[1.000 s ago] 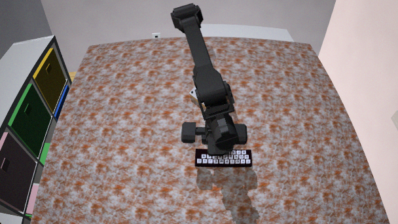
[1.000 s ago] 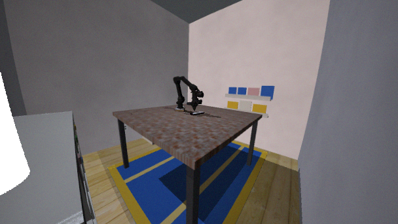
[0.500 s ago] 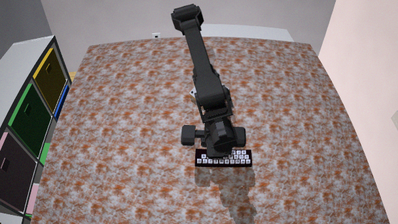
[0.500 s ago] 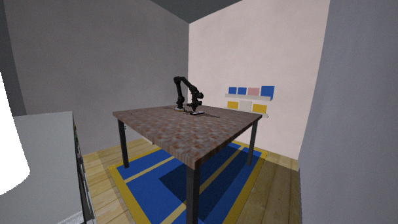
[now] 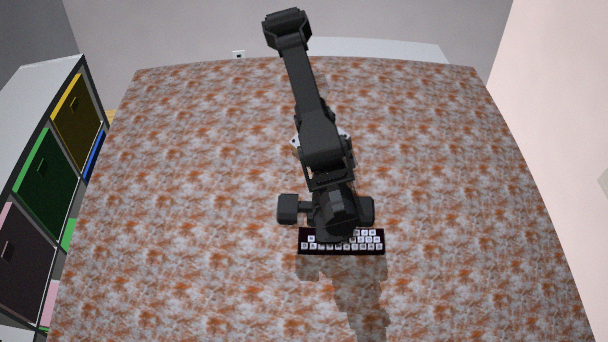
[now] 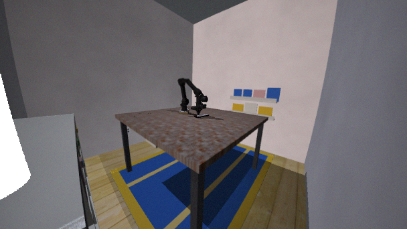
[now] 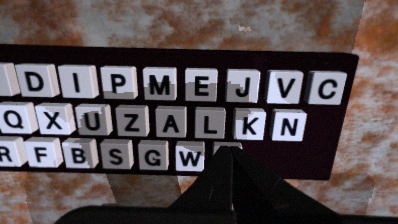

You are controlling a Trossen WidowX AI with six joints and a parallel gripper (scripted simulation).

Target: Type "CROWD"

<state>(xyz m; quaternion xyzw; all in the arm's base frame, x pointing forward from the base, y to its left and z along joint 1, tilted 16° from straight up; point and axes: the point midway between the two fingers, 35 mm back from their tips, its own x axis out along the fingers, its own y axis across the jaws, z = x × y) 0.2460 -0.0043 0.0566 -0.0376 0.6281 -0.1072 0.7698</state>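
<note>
A dark keyboard (image 5: 341, 251) with white letter keys lies on the mottled orange table, and it also shows in the far view (image 6: 201, 116). In the wrist view its keys are clear: C (image 7: 326, 88) at the top right, D (image 7: 35, 81) at the top left, R (image 7: 5, 154) at the bottom left, W (image 7: 190, 157) in the bottom row. My gripper (image 7: 228, 155) is shut and empty, with its joined fingertips pointing down. The tips sit on the key just right of W, which they almost fully hide. In the overhead view the wrist (image 5: 336, 215) covers the keyboard's back edge.
A shelf unit with coloured bins (image 5: 45, 190) stands beside the table's left edge. The arm's base (image 5: 320, 142) stands behind the keyboard, mid-table. Wall shelves with coloured boxes (image 6: 254, 100) hang beyond the table's far side.
</note>
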